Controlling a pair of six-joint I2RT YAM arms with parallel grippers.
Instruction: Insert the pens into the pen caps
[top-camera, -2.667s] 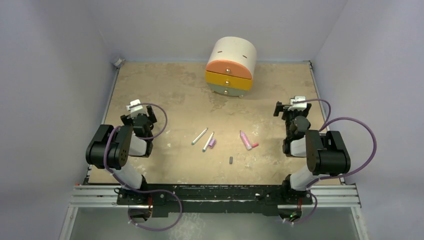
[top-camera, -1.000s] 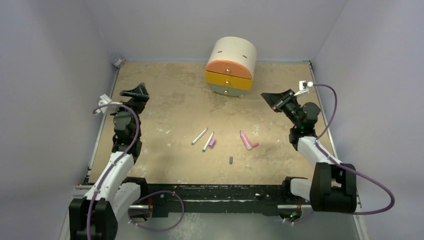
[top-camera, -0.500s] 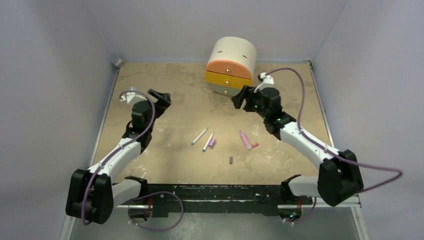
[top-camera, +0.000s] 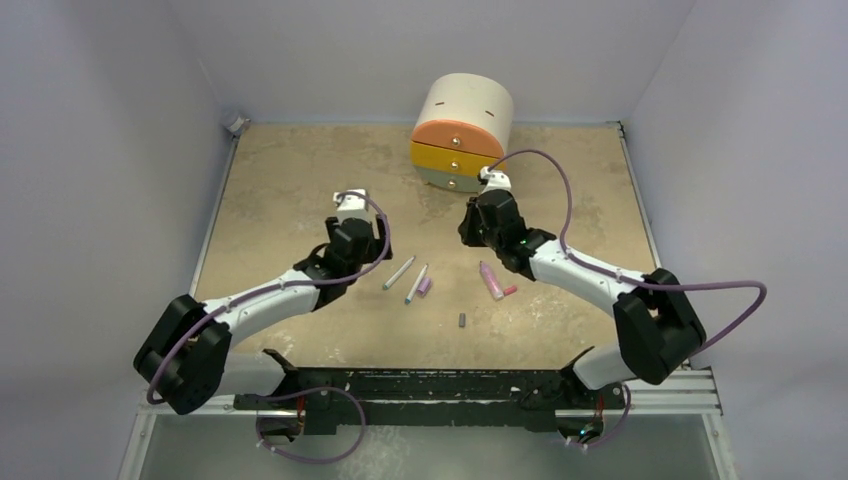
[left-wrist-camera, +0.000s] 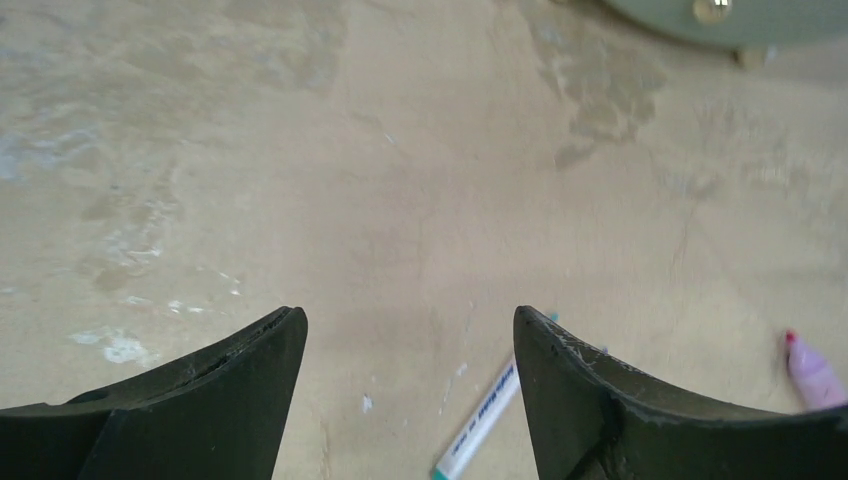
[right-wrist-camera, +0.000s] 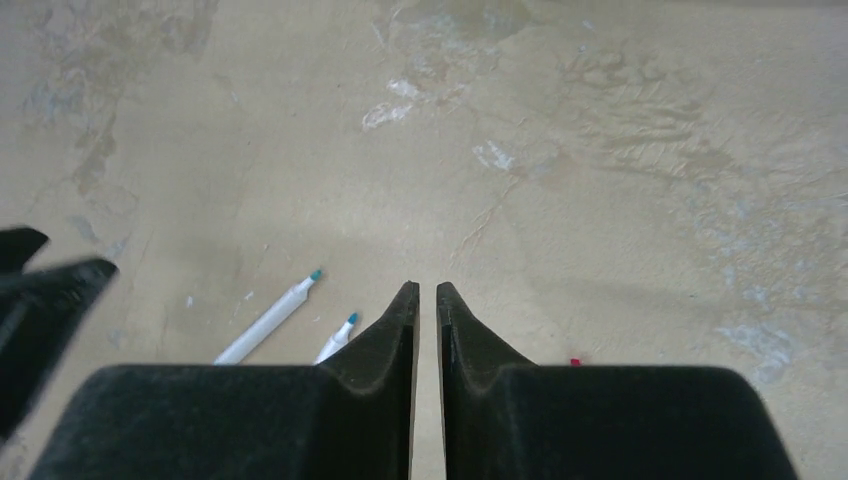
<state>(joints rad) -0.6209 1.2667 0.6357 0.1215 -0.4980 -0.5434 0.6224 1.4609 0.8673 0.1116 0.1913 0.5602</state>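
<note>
Two slim white pens with teal tips (top-camera: 399, 272) (top-camera: 416, 283) lie side by side mid-table, a purple pen cap (top-camera: 425, 286) touching the right one. To their right lies a thicker pink pen (top-camera: 491, 281) with a reddish cap (top-camera: 510, 290) beside it. A dark grey cap (top-camera: 462, 321) sits nearer the front. My left gripper (top-camera: 362, 238) (left-wrist-camera: 408, 315) hovers open just left of the white pens, and one pen (left-wrist-camera: 480, 420) shows by its right finger. My right gripper (top-camera: 475, 222) (right-wrist-camera: 427, 288) hangs above the pink pen, its jaws nearly together and empty.
A round drawer unit (top-camera: 460, 135) with orange and yellow drawers stands at the back centre, just behind my right wrist. Grey walls close in the table on three sides. A black rail (top-camera: 430, 385) carrying the arm bases runs along the near edge.
Both arms have swung in from the table's sides to the pens in the middle. The right jaws have closed; the left jaws have narrowed slightly.
</note>
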